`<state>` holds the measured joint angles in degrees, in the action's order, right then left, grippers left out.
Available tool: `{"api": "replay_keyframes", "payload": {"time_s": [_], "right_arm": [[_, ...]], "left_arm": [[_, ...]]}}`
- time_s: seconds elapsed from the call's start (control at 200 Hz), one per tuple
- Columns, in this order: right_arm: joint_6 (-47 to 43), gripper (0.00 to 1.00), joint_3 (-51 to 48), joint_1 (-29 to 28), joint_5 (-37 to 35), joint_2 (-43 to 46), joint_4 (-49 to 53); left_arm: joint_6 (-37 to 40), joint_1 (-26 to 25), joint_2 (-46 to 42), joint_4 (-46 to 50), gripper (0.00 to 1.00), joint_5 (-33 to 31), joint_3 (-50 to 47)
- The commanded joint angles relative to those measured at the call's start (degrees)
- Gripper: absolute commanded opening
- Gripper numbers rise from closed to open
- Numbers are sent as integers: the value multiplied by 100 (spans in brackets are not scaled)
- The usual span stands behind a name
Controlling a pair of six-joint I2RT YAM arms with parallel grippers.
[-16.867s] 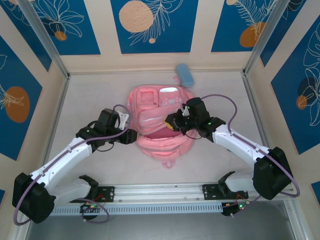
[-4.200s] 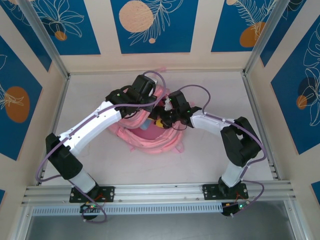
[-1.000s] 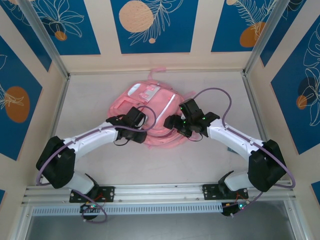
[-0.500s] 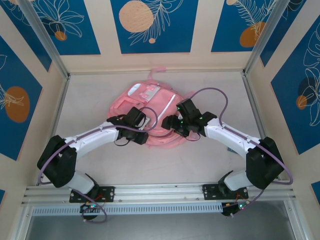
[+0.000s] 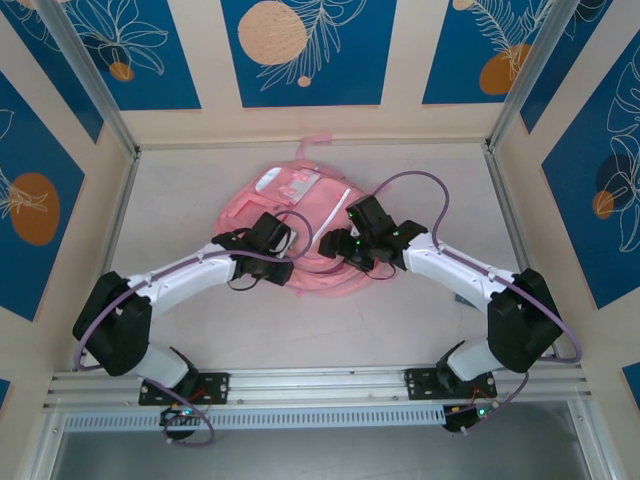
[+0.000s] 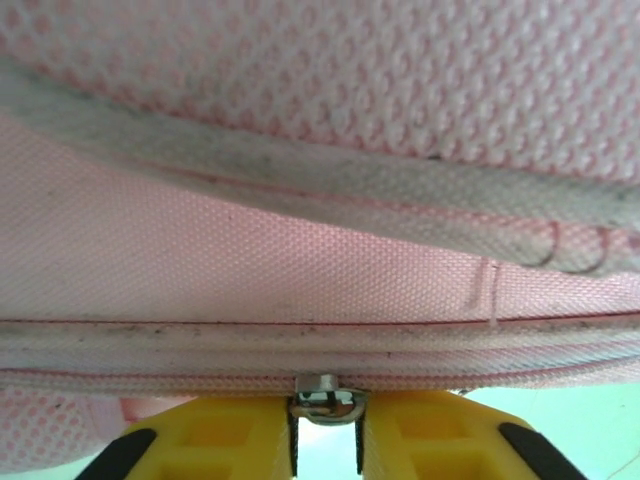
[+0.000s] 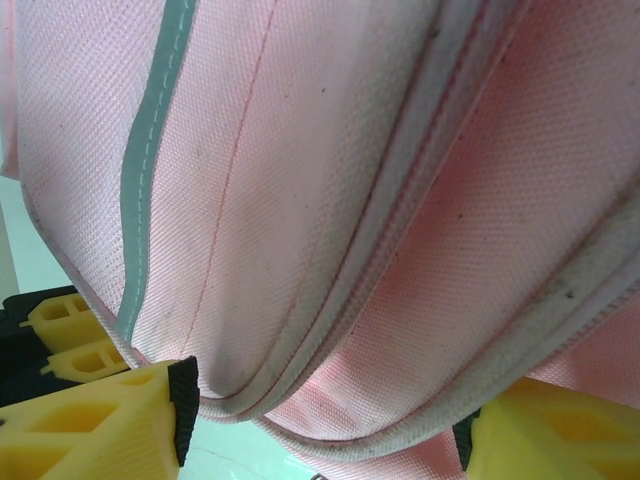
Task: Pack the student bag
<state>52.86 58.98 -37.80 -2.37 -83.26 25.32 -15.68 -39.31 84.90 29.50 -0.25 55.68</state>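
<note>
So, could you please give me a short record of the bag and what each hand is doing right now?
backpack: pink, lying on the table, both arms at its near edge
left hand: fingers close together, metal zip pull between their tips
right hand: fingers wide apart, straddling the backpack's seamed edge
</note>
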Motion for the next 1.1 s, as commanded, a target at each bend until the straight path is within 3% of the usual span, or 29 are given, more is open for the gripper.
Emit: {"api": "replay_keyframes", "payload": {"time_s": [0.0, 0.285, 0.49, 0.675, 1.095], "right_arm": [[-83, 68, 193, -69, -85, -59, 93], [-92, 66, 245, -138, -202, -120, 131], [-95, 65, 306, -157, -163, -205, 107], [-6, 60, 349, -164, 180, -582, -204], [117, 57, 386, -219, 261, -832, -594]], "left_arm": [[-49, 112, -184, -89, 16, -166, -83], [78, 152, -309, -192, 0, 75, -195], [129, 143, -438, -373, 0, 634, -367], [13, 134, -518, -793, 0, 1520, -612], [-560, -100, -560, -1818, 0, 2554, -953]]}}
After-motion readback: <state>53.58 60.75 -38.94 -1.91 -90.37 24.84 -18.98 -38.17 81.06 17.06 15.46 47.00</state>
